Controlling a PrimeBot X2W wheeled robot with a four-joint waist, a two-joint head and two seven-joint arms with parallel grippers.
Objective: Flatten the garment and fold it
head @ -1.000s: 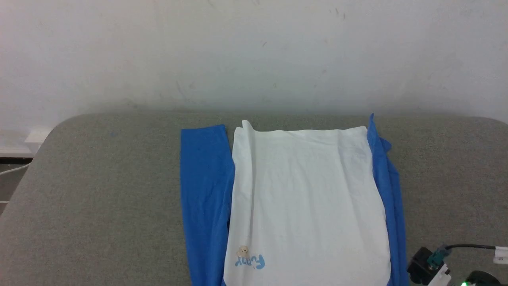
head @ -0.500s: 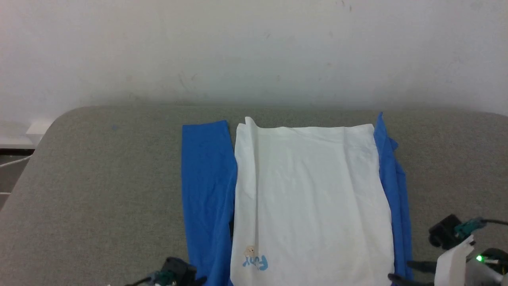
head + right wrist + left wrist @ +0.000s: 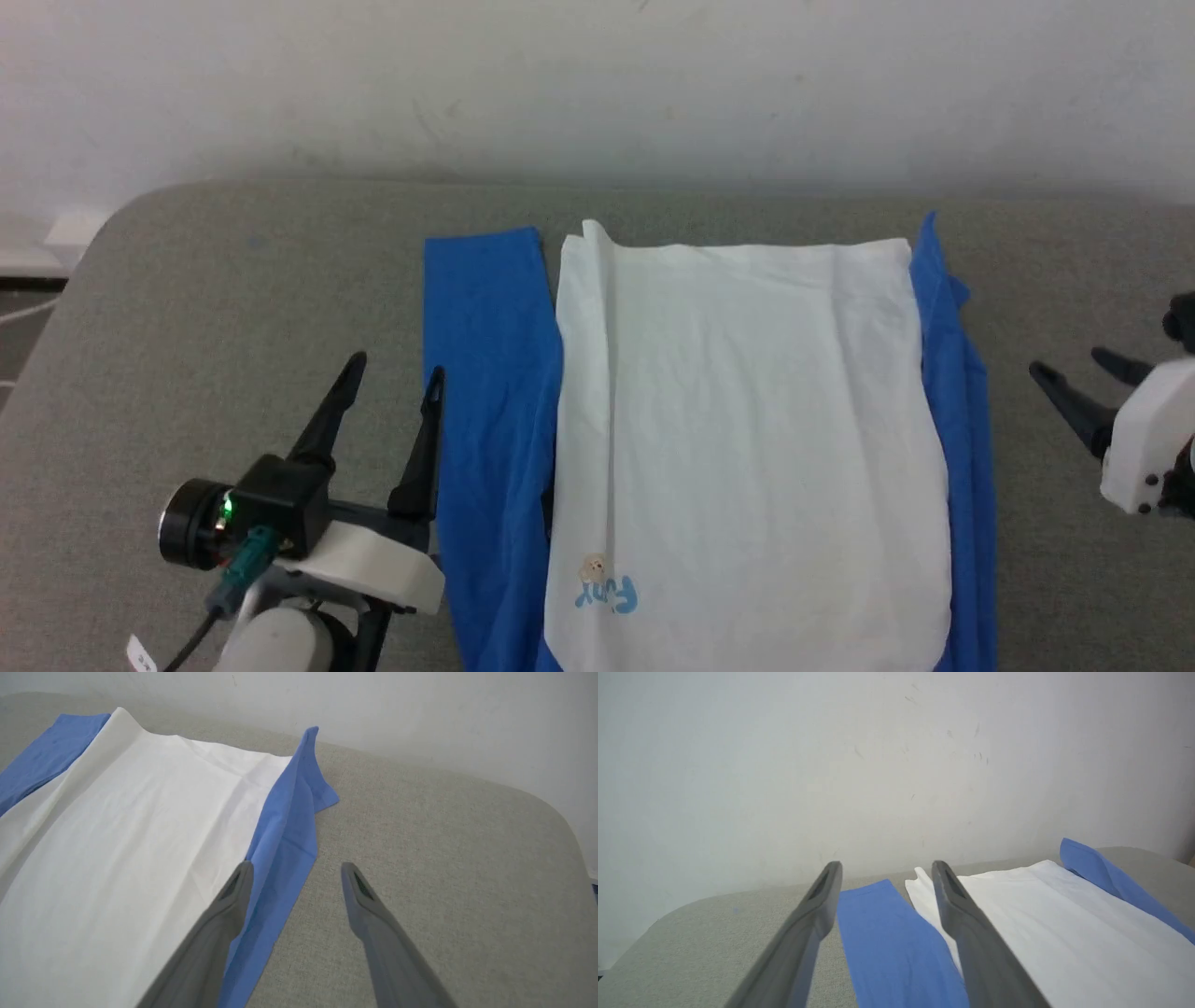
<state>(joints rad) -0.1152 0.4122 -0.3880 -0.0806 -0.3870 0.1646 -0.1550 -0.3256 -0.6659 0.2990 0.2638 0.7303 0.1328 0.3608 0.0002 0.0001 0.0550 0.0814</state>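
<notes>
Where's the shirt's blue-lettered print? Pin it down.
Head view: the print sits low at the left edge of the white panel, beside the left blue sleeve, right of the left end effector.

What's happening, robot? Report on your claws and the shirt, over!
White soft shirt with long blue sleeves flat on grey fabric table. Left gripper open at shirt's edge. Right gripper open, apart from shirt. Nothing blocking.

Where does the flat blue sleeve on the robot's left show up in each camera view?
Head view: sleeve left of centre, running lengthwise.
Left wrist view: bottom centre.
Right wrist view: top left corner.
Shared landmark: pointed white hem corner beside its far end.
</notes>
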